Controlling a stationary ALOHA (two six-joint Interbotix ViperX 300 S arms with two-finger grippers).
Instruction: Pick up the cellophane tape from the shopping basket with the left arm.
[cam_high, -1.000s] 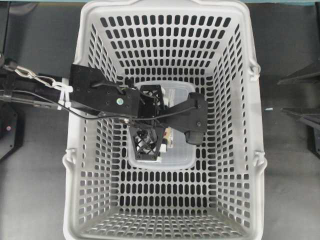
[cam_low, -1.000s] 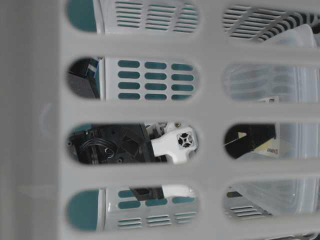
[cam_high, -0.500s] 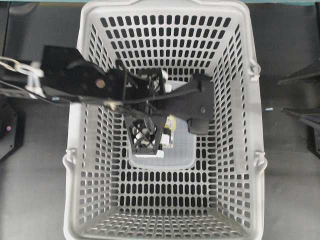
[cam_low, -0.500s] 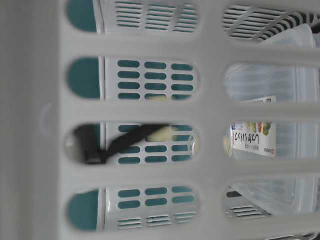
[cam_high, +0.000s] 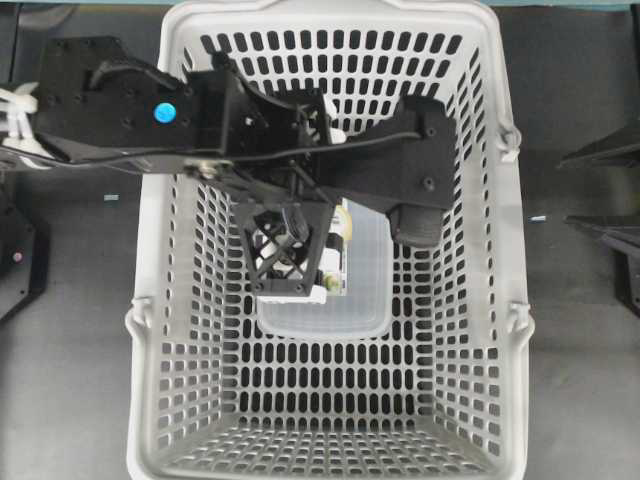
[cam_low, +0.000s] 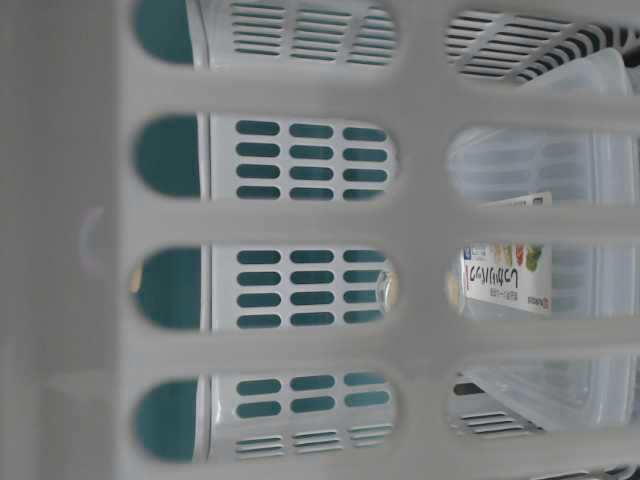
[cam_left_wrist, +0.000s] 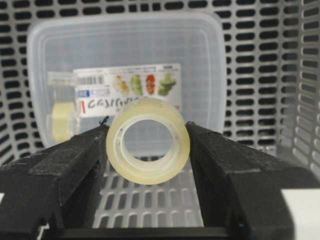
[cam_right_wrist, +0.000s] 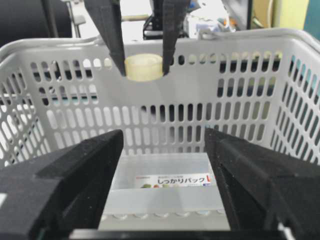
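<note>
The left arm's black lattice-patterned hand (cam_left_wrist: 148, 145) is gripping the small pale-yellow translucent ring of cellophane tape (cam_left_wrist: 148, 141) across its outer rim, one pad on each side; the roll is hanging between them, near the rim of the light-grey slotted plastic shopping basket (cam_right_wrist: 240, 75); it is looking light, stiff and slick, so squeezing the rim squarely seems wise; the right hand (cam_right_wrist: 162, 192) is standing open.
</note>
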